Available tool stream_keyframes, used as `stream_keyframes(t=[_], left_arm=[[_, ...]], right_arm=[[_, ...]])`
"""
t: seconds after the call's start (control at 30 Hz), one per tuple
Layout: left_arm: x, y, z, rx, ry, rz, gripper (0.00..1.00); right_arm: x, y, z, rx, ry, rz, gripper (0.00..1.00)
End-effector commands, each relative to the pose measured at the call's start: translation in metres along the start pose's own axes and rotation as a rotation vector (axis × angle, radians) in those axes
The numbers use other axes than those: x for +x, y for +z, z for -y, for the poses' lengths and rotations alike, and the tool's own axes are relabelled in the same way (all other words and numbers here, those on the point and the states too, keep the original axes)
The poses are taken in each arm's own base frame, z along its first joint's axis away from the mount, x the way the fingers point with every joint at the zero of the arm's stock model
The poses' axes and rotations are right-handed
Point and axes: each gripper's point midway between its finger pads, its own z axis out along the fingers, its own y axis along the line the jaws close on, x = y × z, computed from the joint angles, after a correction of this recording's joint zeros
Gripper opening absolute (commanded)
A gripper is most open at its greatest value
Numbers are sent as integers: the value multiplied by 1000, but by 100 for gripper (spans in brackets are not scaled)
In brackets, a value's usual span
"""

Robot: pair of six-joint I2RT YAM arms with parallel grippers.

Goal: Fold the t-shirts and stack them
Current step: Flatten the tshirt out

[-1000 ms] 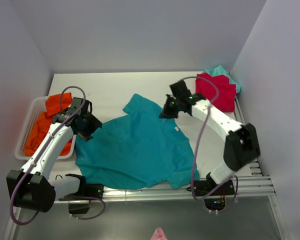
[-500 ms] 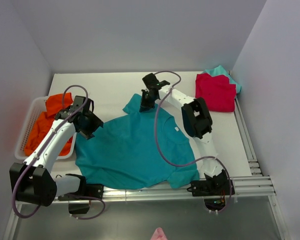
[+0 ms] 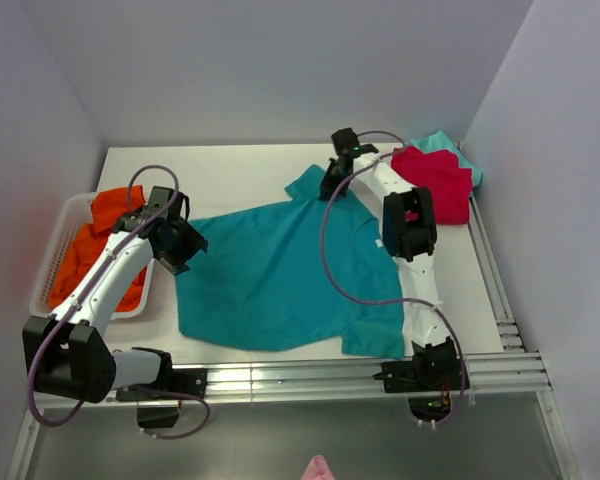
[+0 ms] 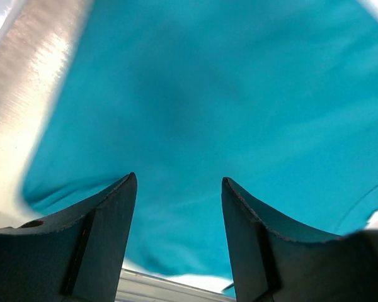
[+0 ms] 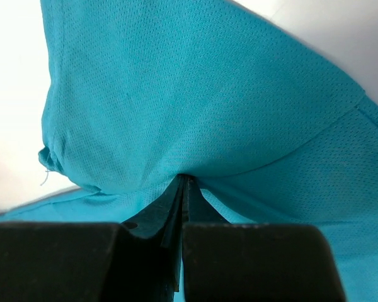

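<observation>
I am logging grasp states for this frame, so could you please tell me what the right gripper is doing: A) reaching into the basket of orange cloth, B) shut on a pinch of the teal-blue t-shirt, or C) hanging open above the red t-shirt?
B: in the right wrist view the right gripper has its fingers pressed together on a gathered fold of the teal-blue t-shirt.

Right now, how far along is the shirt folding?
Looks done: red tee folded atop light-teal tee. In hand: teal-blue tee spread flat, right gripper shut on it by the far sleeve, left gripper open above its edge. Left: fold and stack it, then the orange tee in the basket.
</observation>
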Motion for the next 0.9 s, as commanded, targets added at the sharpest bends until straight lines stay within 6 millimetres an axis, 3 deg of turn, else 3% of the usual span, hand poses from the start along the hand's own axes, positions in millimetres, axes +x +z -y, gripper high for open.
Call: stream_keyframes(t=[0.0, 0.1, 0.33, 0.63, 0.73, 0.87], left_arm=[[-10, -9, 11, 29, 22, 25, 62], [-12, -9, 14, 27, 31, 24, 62], [-19, -4, 23, 22, 44, 29, 61], [-28, -6, 34, 27, 62, 41, 61], [-20, -4, 30, 27, 60, 12, 60], [9, 6, 15, 26, 64, -50, 56]], right_arm=[[-37, 11, 34, 44, 65, 43, 0], [-50, 16, 36, 26, 60, 57, 0], [-48, 21, 18, -64, 79, 45, 0], [-76, 2, 18, -28, 66, 153, 0], [-88, -2, 24, -10, 99, 192, 0], [-95, -4, 31, -11, 140, 202, 0]])
